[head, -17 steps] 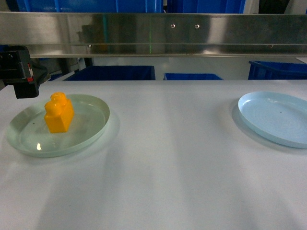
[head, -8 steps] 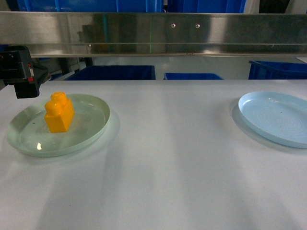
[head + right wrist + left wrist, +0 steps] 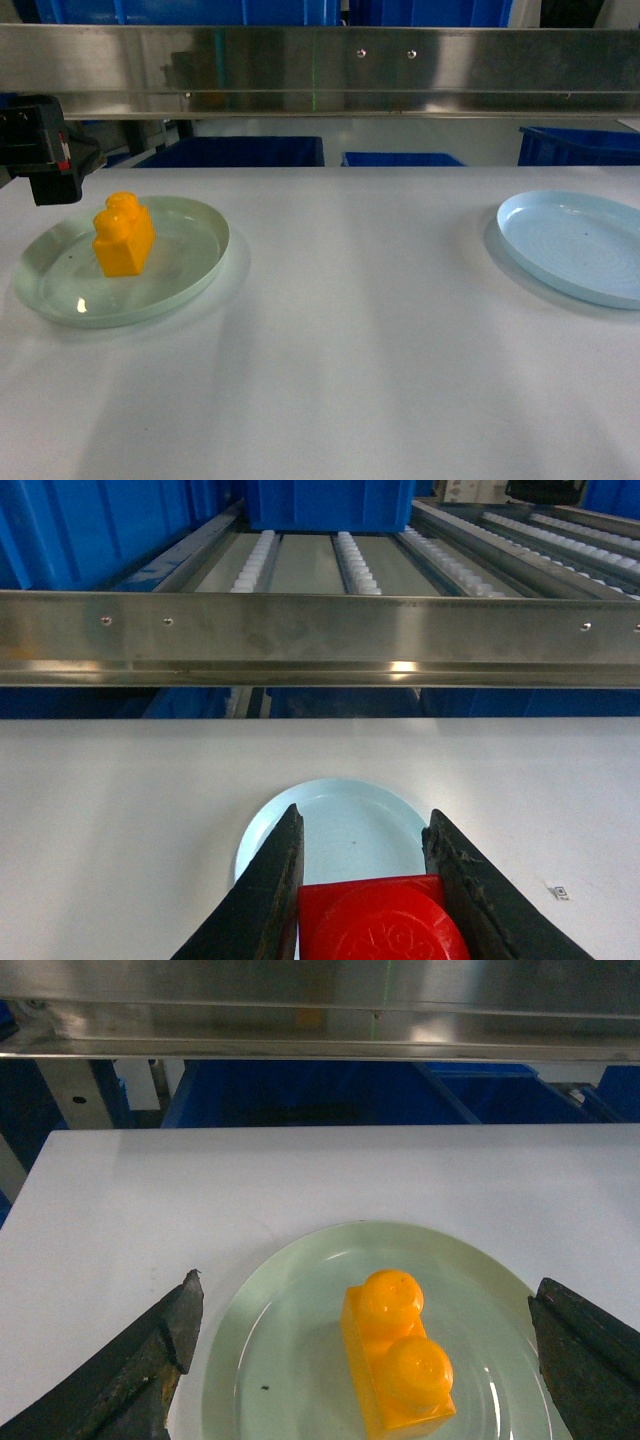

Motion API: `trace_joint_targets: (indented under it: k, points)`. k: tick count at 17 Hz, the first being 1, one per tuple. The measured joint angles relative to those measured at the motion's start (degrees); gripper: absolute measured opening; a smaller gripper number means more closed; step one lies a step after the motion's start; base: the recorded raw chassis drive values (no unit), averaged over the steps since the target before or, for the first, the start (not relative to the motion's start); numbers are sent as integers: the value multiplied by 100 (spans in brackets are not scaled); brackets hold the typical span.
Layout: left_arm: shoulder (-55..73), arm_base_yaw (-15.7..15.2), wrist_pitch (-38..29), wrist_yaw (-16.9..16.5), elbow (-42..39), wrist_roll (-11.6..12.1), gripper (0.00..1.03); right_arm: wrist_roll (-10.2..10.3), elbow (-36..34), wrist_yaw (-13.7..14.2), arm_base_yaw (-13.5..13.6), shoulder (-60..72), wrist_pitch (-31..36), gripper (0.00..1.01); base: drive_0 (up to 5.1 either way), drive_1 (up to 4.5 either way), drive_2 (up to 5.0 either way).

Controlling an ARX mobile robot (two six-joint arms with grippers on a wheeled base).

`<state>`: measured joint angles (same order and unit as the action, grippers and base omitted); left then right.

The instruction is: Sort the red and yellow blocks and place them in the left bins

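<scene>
The orange-yellow block [image 3: 123, 236] with two studs stands on a pale green plate [image 3: 190, 262] at the table's left. In the left wrist view my left gripper [image 3: 370, 1280] hangs open above that block [image 3: 398, 1365], one finger on each side of the plate [image 3: 290, 1340], touching nothing. My right gripper [image 3: 365, 813] is shut on the red block [image 3: 385, 920], held above a pale blue plate [image 3: 330, 785]. The right gripper and red block do not show in the head view. Dark blue bins [image 3: 235, 152] sit behind the table's far edge.
A steel conveyor rail [image 3: 320, 70] runs across above the table's far edge. The pale blue plate [image 3: 575, 245] lies at the right. More blue bins [image 3: 580, 145] stand at the back right and under the rail [image 3: 320, 1090]. A black part of the left arm [image 3: 40, 150] juts in at left.
</scene>
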<state>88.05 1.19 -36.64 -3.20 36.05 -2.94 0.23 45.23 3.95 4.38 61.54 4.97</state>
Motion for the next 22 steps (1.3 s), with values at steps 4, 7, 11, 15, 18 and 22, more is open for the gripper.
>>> trace_joint_targets:
  k: [4, 7, 11, 15, 18, 22]
  points:
    - [0, 0, 0, 0, 0, 0, 98, -98, 0, -118, -13, -11, 96, 29, 0, 0, 0]
    - [0, 2, 0, 2, 0, 0, 98, -131, 0, -116, -13, -11, 96, 29, 0, 0, 0]
    - [549, 160, 643, 382, 680, -129, 98, -133, 0, -116, -13, -11, 96, 29, 0, 0, 0]
    - [1504, 402, 1403, 793, 1797, -267, 98, -133, 0, -118, -13, -11, 96, 29, 0, 0, 0]
    - [1906, 444, 1886, 857, 2140, -319, 98, -133, 0, -116, -13, -11, 96, 29, 0, 0, 0]
    - [2074, 651, 2153, 1086, 2138, -326, 98, -133, 0, -118, -13, -11, 92, 29, 0, 0, 0]
